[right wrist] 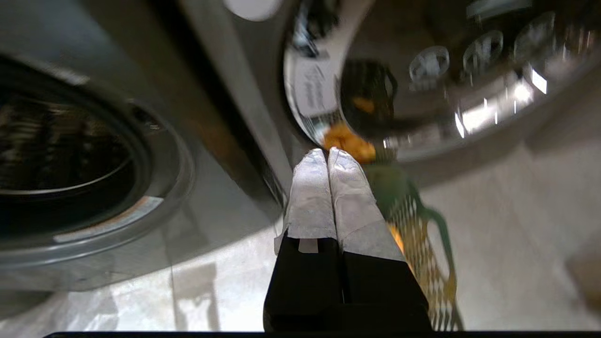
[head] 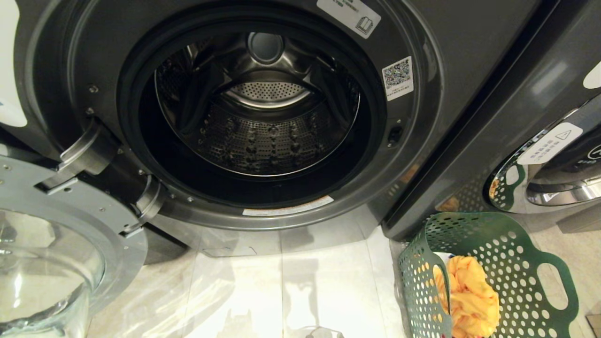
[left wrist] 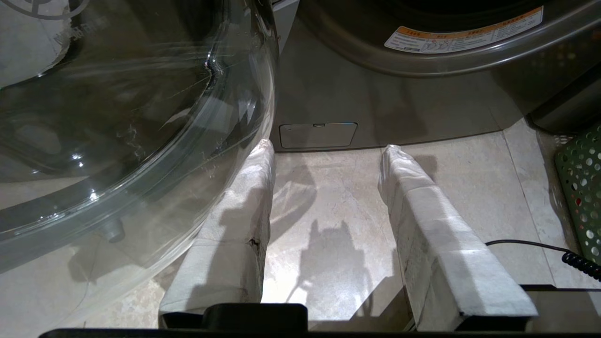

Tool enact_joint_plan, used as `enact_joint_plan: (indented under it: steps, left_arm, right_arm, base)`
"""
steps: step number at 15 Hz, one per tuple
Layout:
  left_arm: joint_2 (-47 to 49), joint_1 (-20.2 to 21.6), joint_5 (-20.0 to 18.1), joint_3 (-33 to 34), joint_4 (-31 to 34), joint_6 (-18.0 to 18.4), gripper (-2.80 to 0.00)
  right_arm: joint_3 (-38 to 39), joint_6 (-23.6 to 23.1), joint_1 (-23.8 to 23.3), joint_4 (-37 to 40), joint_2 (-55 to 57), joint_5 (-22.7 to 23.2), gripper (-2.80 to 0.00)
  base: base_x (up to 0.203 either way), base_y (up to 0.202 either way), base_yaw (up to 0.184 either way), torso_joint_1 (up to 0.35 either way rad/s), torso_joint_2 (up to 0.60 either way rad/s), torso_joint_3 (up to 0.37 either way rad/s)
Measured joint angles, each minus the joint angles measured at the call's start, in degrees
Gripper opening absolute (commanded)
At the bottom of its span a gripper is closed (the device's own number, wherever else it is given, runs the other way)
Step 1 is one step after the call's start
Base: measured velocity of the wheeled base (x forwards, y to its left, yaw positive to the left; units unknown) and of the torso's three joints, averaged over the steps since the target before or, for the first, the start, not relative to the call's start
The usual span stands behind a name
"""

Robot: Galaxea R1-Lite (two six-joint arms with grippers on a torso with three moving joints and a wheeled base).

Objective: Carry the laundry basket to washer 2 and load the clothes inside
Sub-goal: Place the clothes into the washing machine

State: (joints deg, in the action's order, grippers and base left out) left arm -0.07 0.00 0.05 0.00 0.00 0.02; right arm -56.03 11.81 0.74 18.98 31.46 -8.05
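Washer 2 [head: 422, 155] fills the head view, dark grey, its door [head: 70, 220] swung open to the left and its steel drum [head: 263, 126] empty. The dark green perforated laundry basket [head: 512, 263] stands on the floor at the lower right, in front of the neighbouring machine. A mustard-yellow garment [head: 469, 291] of the clothes lies in it. Neither gripper shows in the head view. My left gripper [left wrist: 328, 148] is open and empty above the floor, beside the door's glass bowl [left wrist: 117, 117]. My right gripper [right wrist: 326, 152] is shut and empty, pointing toward the basket [right wrist: 422, 220].
A second grey machine with a chrome-ringed door [head: 554, 178] stands to the right, just behind the basket. Pale glossy floor tiles [head: 291, 281] stretch between the open door and the basket. A black coiled cable [left wrist: 577, 260] hangs near the basket's side [left wrist: 580, 188].
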Motion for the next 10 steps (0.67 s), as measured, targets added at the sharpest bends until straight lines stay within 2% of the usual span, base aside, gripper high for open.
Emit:
enact_joint_plan:
  steps: [1, 3, 7, 10]
  left_arm:
    - [0.0, 0.0, 0.0, 0.0, 0.0, 0.0, -2.80]
    - [0.0, 0.0, 0.0, 0.0, 0.0, 0.0, -2.80]
    - [0.0, 0.0, 0.0, 0.0, 0.0, 0.1, -2.80]
    - [0.0, 0.0, 0.0, 0.0, 0.0, 0.1, -2.80]
  right_arm:
    - [-1.4, 3.2, 0.0, 1.3, 4.6, -2.0, -2.80]
    - [2.2, 4.8, 0.0, 2.8, 9.1, -5.5, -2.80]
    - [21.2, 1.0, -0.1, 4.2, 6.6, -13.8, -2.80]
    - [34.5, 0.7, -0.1, 3.6, 4.8, -14.8, -2.80]
  base:
    - [0.000, 0.000, 0.000, 0.000, 0.00, 0.000]
    - [0.000, 0.000, 0.000, 0.000, 0.00, 0.000]
    - [0.000, 0.000, 0.000, 0.000, 0.00, 0.000]
    - [0.000, 0.000, 0.000, 0.000, 0.00, 0.000]
